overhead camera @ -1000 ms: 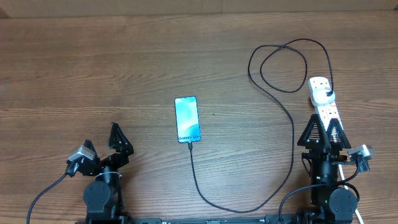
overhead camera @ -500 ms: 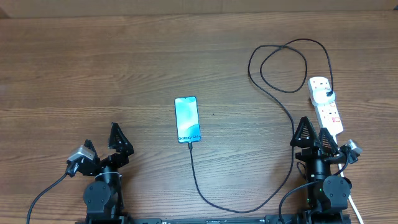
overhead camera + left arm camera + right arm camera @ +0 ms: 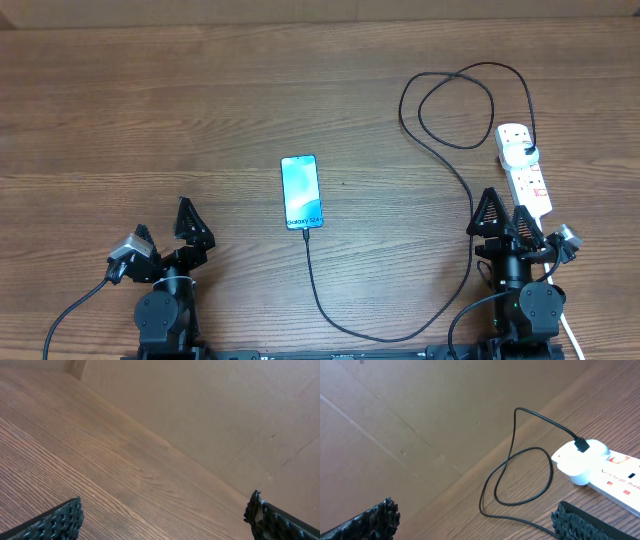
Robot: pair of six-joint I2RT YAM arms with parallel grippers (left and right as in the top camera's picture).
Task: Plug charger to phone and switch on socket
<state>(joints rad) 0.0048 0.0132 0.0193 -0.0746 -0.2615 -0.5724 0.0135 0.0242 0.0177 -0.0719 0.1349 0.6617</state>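
The phone [image 3: 301, 191] lies mid-table, screen up. The black plug tip [image 3: 304, 234] of the charger cable [image 3: 470, 215] sits in its near end. The cable loops right and back to an adapter [image 3: 529, 152] on the far end of the white socket strip [image 3: 525, 175]. It also shows in the right wrist view as a white adapter [image 3: 582, 462] on the strip [image 3: 620, 482] with red-marked switches. My right gripper [image 3: 507, 213] is open and empty, just left of the strip's near end. My left gripper [image 3: 188, 225] is open and empty at the near left.
A brown cardboard wall [image 3: 420, 415] stands behind the table. The strip's thick white cord [image 3: 572, 335] runs off the near right edge. The cable loop [image 3: 520, 480] lies ahead of my right gripper.
My right gripper has swung left off the near end of the strip and now sits beside it. The left arm, phone and cable have not moved.
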